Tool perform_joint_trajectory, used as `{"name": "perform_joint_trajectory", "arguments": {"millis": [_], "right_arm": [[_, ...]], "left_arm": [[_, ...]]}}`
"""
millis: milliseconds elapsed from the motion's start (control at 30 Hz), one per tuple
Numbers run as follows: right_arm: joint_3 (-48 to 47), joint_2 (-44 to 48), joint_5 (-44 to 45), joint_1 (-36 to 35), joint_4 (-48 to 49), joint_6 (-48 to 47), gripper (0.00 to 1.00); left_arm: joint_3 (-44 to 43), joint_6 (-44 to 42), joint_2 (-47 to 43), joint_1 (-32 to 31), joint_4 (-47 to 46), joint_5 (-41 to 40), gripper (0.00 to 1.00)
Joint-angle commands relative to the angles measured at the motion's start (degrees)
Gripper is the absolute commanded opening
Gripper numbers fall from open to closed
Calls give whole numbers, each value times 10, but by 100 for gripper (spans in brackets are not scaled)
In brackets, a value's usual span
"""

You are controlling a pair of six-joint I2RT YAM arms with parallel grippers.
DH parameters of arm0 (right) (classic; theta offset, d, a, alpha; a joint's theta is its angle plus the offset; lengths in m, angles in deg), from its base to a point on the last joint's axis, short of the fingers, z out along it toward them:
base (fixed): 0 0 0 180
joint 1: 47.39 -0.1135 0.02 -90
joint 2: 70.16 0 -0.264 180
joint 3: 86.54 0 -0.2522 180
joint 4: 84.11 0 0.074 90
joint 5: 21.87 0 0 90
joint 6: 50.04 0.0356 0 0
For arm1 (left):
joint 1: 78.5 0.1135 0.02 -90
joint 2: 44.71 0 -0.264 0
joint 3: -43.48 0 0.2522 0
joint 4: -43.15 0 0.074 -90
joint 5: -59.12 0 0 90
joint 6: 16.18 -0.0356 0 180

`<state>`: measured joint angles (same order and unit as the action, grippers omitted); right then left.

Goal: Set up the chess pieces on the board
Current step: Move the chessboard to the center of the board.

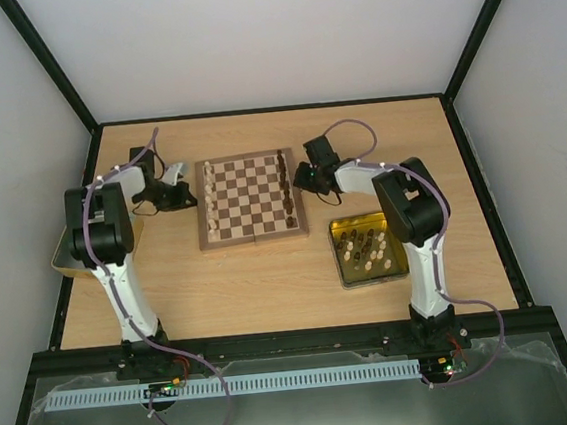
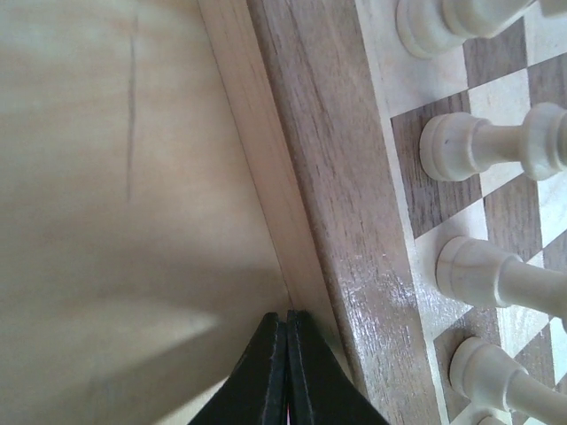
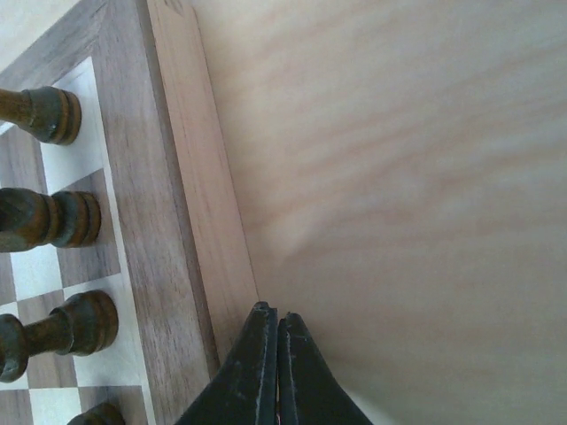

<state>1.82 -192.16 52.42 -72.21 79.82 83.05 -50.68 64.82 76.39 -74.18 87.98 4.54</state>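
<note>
Two closed grippers (image 2: 286, 317) (image 3: 277, 314) flank the board (image 1: 254, 238); tray (image 1: 394, 254), likely metal, overhead only.

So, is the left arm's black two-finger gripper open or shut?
Shut and empty: the left wrist view shows the left gripper, its black fingers pressed together, beside the chequered wooden chessboard.

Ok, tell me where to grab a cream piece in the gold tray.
Come from straight above with the right fingers, closing across the cream piece's body: the tray walls and crowding neighbours likely block any side approach. Whether it stands or lies is too small to tell.
</note>
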Motion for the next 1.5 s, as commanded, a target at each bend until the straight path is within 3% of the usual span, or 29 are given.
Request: {"name": "perform_joint_trajectory", "arguments": {"millis": [0,300,567,900,1467], "right_arm": [[60,46,-13,-49,-44,-22,2],[191,166,11,-103,-34,-21,2],[279,266,29,-132,-47,-28,2],[281,286,52,-147,-74,-39,2],[193,356,227,-147,-240,-63,2]], "left_arm": [[77,-42,-63,-12,44,-37,2],[215,-82,-190,-12,47,-83,2],[267,-131,-255,-15,60,-105,2],[275,-141,-253,-28,59,-111,2],[282,-145,-266,19,16,-149,2]]}}
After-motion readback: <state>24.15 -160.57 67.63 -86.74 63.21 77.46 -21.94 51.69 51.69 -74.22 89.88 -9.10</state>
